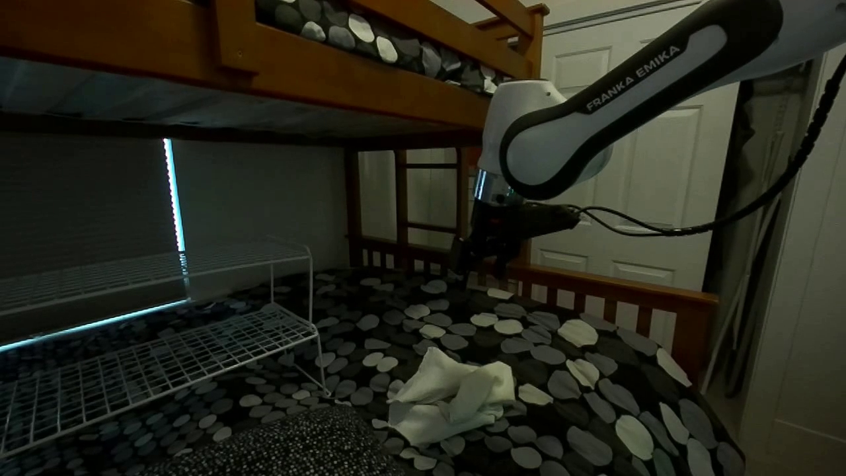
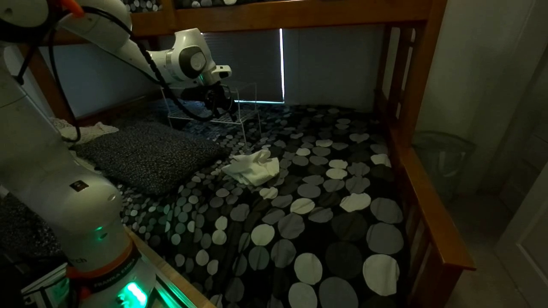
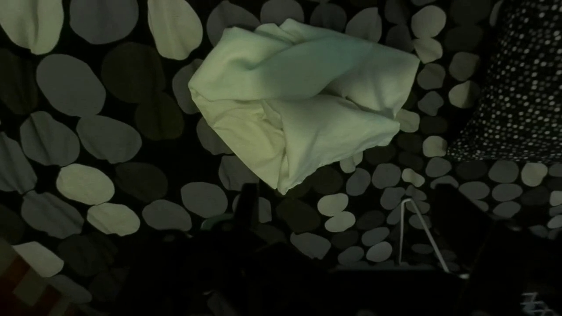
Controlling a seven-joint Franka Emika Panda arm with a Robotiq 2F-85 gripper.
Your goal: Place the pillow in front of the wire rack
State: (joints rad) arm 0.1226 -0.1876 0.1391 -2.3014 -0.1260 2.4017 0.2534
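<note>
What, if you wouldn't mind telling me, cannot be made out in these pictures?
Wire rack: left end, cut off by the left edge in an exterior view.
Speckled pillow: remainder, cut off by the right edge in the wrist view.
White cloth: underside, hidden beneath its own folds in the wrist view.
Pincer: finger detail, lost in shadow in an exterior view.
Patterned patch: cut off at the wrist view's lower-left corner, so I cannot identify it.
</note>
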